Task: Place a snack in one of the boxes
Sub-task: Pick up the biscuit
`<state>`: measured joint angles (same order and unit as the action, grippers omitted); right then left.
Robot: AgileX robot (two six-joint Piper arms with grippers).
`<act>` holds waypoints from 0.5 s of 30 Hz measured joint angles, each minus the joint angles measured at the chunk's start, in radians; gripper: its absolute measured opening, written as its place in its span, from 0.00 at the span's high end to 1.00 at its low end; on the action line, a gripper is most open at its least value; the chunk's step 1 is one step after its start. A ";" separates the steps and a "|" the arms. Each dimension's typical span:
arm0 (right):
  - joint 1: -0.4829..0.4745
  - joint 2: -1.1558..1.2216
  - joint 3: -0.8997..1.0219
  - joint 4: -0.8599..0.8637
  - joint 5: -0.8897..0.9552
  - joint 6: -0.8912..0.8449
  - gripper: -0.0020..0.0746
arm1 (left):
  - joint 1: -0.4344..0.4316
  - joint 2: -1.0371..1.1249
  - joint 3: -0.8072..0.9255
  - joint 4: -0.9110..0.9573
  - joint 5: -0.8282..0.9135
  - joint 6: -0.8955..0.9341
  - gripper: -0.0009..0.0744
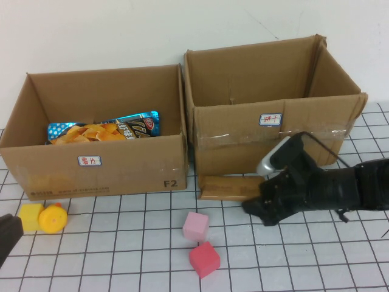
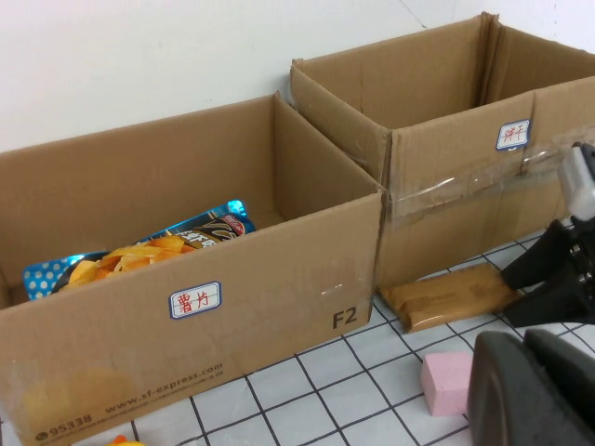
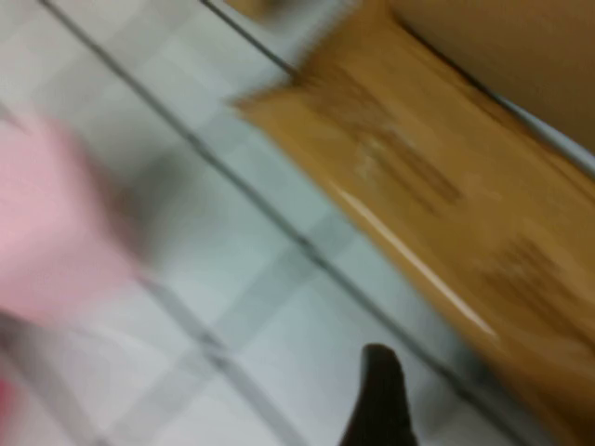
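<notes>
We see the right gripper (image 1: 258, 207) low beside the brown snack (image 1: 231, 187), which lies before the right box (image 1: 273, 131); left gripper (image 1: 7, 234) parked at the near-left edge
</notes>
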<state>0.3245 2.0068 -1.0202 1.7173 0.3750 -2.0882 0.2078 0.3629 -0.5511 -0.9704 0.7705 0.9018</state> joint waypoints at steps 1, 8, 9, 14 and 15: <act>0.000 0.000 0.000 0.000 0.048 0.015 0.32 | 0.000 0.000 0.000 0.000 0.000 0.000 0.99; 0.000 0.000 -0.001 0.000 0.285 0.149 0.32 | 0.000 0.000 0.000 0.000 0.004 -0.002 0.99; 0.000 0.000 -0.001 0.000 0.298 0.160 0.32 | 0.000 0.000 0.000 -0.002 0.011 -0.002 0.99; 0.001 -0.038 -0.001 -0.024 0.278 0.156 0.32 | 0.000 0.000 0.000 -0.023 0.040 -0.006 0.99; 0.001 -0.054 -0.001 -0.026 0.243 0.142 0.32 | 0.000 0.000 0.000 -0.024 0.046 -0.006 0.99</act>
<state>0.3253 1.9532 -1.0211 1.6912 0.6178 -1.9466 0.2078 0.3629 -0.5511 -0.9940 0.8166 0.8959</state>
